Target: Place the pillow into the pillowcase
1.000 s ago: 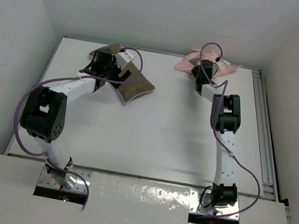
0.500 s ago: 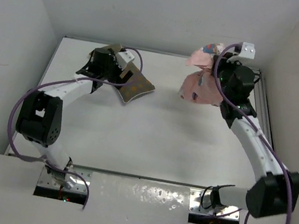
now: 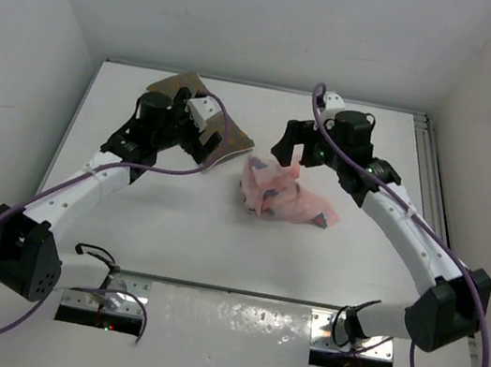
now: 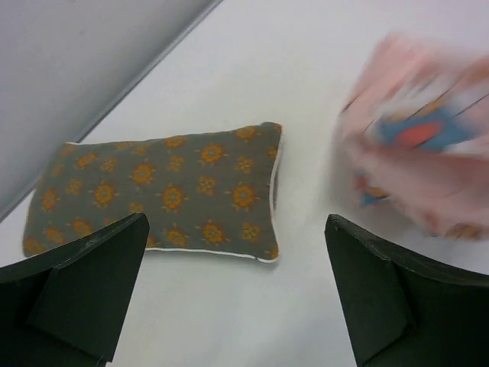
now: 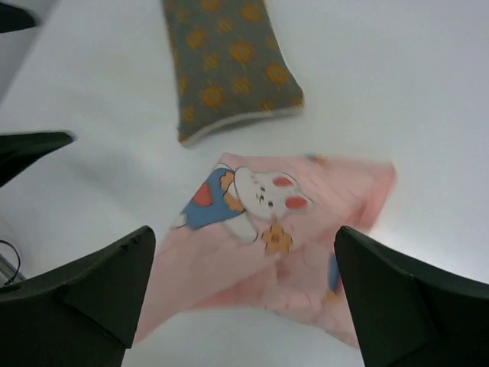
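While both arms hover with fingers spread wide and empty, the pillow (image 4: 160, 195) lies flat on the table (image 3: 171, 227) directly under the left gripper (image 4: 234, 223), its long axis running across the gap between the fingers. The pillowcase (image 5: 267, 237), crumpled, lies just beside the pillow's short end, beneath the right gripper (image 5: 244, 229), its opening not discernible.

The left claw (image 4: 237, 223) and right claw (image 5: 244, 233) both gape wide.
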Action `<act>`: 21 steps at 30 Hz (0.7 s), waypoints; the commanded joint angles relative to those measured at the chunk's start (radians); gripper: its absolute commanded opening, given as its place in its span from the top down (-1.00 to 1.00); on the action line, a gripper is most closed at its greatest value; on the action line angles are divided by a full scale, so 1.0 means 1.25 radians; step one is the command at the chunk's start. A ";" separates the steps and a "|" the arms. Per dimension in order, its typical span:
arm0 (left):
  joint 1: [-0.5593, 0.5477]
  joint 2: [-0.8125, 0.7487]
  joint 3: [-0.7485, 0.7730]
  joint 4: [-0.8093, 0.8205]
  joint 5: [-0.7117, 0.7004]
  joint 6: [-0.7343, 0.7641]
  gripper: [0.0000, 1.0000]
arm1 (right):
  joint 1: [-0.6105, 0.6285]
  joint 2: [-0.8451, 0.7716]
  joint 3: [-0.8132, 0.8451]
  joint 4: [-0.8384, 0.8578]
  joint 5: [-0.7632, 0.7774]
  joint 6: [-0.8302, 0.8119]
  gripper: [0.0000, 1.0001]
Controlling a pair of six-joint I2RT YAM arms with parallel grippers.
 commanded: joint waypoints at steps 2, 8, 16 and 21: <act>-0.035 -0.027 -0.029 -0.059 0.028 0.000 -0.99 | -0.007 0.030 0.069 -0.162 0.111 0.084 -0.98; -0.135 0.023 -0.016 -0.147 0.050 0.107 -0.59 | -0.141 -0.117 -0.158 -0.077 0.145 0.178 0.78; -0.253 0.143 0.033 -0.178 0.139 0.157 -0.85 | -0.248 -0.120 -0.390 0.032 0.143 0.288 -0.59; -0.297 0.217 0.048 -0.132 0.164 0.145 -0.99 | -0.270 -0.031 -0.450 0.138 0.071 0.340 -0.59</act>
